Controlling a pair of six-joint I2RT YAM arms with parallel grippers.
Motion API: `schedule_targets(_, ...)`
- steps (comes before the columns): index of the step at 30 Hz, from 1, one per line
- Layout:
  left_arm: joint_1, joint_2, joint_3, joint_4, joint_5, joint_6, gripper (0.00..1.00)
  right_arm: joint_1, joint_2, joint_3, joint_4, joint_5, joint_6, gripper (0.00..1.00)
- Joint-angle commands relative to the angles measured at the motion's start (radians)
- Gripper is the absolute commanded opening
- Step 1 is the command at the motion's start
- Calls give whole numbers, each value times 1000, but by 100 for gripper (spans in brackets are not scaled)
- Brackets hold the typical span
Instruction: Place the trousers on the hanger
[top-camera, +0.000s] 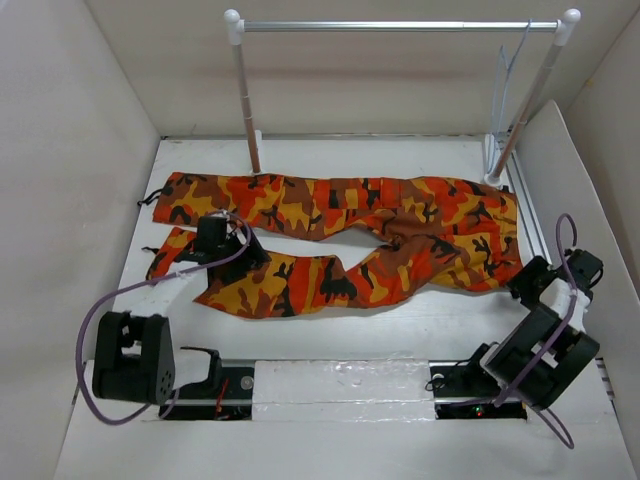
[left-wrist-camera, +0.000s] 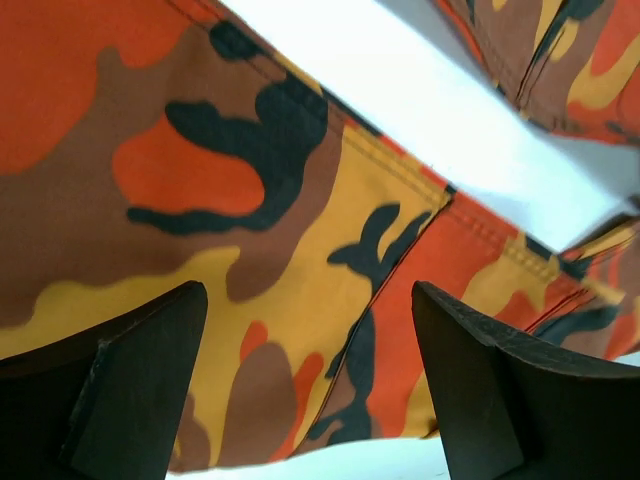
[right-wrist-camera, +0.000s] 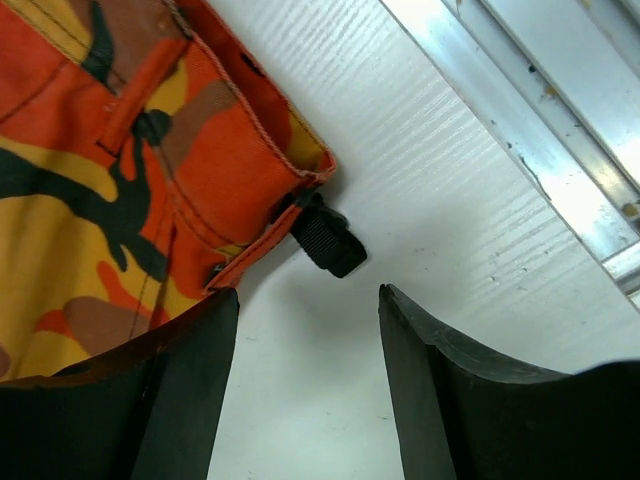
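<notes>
In the top external view, the trousers (top-camera: 300, 205) lie flat across the middle of the white tabletop (top-camera: 350, 330). Both leg ends are at the left of the frame and the waist at the right. The two legs run side by side with a narrow strip of tabletop between them. The hanger (top-camera: 498, 90) hangs from the right end of the rail (top-camera: 400, 26) at the top of the frame, well apart from the cloth. The left tool (top-camera: 208, 243) sits over the lower leg near its left end. The right tool (top-camera: 527, 283) is at the right of the frame, just beside the lower corner of the waist.

In the left wrist view, the left tool (left-wrist-camera: 310, 300) is open. Its two dark fingers (left-wrist-camera: 130, 390) stand wide apart at the bottom of the frame and pinch nothing. The trousers (left-wrist-camera: 250, 200) fill most of the picture, a stitched seam running diagonally between the fingers. A band of bare tabletop (left-wrist-camera: 400, 90) crosses the upper right.

In the right wrist view, the right tool (right-wrist-camera: 308, 300) is also open and grips nothing, with white tabletop (right-wrist-camera: 450, 200) showing in the gap. The waist corner of the trousers (right-wrist-camera: 100, 180) fills the upper left and reaches the left finger (right-wrist-camera: 150, 400). A black strap tab (right-wrist-camera: 328, 240) sticks out from that corner. A metal track (right-wrist-camera: 530, 130) runs along the upper right.
</notes>
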Motion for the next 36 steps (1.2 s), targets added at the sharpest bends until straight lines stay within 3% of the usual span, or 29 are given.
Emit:
schedule_targets(1,44,98,-10,126,181,-41,79,-8,78,-7,110,-46,24,63)
schedule_targets(4,44,148,-31,139,189,-58,72,-8,222,22,189,-99,47,63)
schedule_targets(7,96,150,-103,188,171,-90,67,-8,324,66,252,-131,36,53)
schedule_targets(8,119,154,-123,189,180,-99,52,-8,339,73,289,-149,35,46)
schedule_targets(9,218,166,-157,236,244,-113,36,-8,358,105,283,-158,13,14)
schedule_targets(10,219,166,-157,236,244,-124,36,-8,361,105,268,-158,13,13)
schedule_targets(11,257,171,-168,247,298,-132,20,-8,356,119,250,-157,1,0)
schedule_targets(14,389,195,-176,258,341,-132,0,-8,262,189,107,-52,-48,0)
schedule_targets(21,628,105,-163,145,384,-106,0,16,-47,284,-149,219,-15,0)
schedule_targets(23,641,81,-134,88,390,-96,0,16,-64,324,-214,321,-21,0)
schedule_targets(26,617,-34,-186,127,447,-168,0,26,-33,337,-266,400,-62,0)
schedule_targets(27,604,-48,-186,130,448,-169,0,26,-33,321,-257,377,-79,0)
schedule_targets(28,604,-59,-179,133,451,-173,0,26,11,304,-248,348,-91,8)
schedule_targets(29,595,-67,-168,130,441,-166,0,26,32,292,-251,241,-99,32)
schedule_targets(31,586,-84,-119,94,404,-124,0,35,45,269,-251,164,-136,46)
schedule_targets(32,586,-93,-110,93,380,-112,0,51,19,263,-246,127,-130,59)
schedule_targets(34,549,-117,-96,106,373,-89,0,88,-44,284,-264,107,-127,66)
schedule_targets(36,537,-149,-88,110,349,-60,12,226,-85,332,-303,110,-125,63)
